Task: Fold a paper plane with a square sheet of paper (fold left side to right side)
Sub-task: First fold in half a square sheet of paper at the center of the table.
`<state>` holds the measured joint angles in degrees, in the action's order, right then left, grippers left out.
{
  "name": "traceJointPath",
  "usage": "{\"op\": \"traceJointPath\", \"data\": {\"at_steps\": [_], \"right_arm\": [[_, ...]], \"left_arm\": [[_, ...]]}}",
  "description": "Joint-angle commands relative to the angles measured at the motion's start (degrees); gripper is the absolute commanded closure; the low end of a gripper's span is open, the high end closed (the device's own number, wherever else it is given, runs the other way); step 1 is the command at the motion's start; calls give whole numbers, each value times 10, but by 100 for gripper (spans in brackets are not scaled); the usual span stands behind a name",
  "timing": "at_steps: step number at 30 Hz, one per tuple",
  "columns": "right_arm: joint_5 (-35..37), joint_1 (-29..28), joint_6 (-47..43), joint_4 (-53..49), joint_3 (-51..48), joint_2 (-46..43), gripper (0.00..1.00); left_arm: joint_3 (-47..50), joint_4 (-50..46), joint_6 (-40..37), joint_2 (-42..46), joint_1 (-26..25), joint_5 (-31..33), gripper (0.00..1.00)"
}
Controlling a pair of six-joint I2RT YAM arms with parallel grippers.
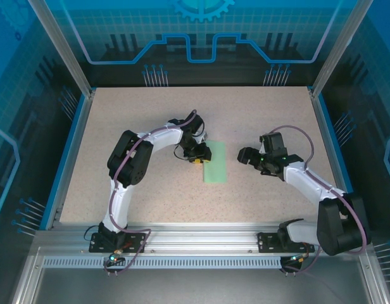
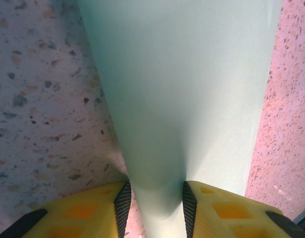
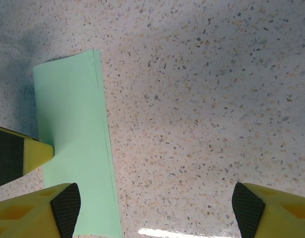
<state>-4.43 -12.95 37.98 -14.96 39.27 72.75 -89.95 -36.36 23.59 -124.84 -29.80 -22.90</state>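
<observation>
Two tools we see from above: the left tool (image 1: 196, 156) meets the left edge of the square sheet of paper (image 1: 215, 163), folded narrow on the desk (image 1: 150, 114); the right tool (image 1: 244, 156) stands apart. Left wrist: our left tool (image 2: 155, 203) stands part open at the paper's edge. Right wrist: our right tool (image 3: 157, 210) gapes wide, the paper (image 3: 73, 139) flat at left.

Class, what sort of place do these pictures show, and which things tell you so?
Probably a robotics lab work cell: a left arm and right arm bolted to a metal rail, a speckled table fenced by blue printed panels, and a folded green sheet of paper.
</observation>
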Motion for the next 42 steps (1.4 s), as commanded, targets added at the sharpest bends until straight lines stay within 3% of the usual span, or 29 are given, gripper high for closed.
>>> {"op": "traceJointPath", "data": {"at_steps": [1,26,42], "right_arm": [[10,11,6,-3,-7,-14,16],[7,12,4,-9,-9,-23,16],[-48,11,3,13,-5,12,17]], "left_arm": [[-3,-28,-15,-37,-12,19,62],[-50,-58,-21,-73,-28,21,58],[-51,-60,-19,-75,-29,23,58]]}}
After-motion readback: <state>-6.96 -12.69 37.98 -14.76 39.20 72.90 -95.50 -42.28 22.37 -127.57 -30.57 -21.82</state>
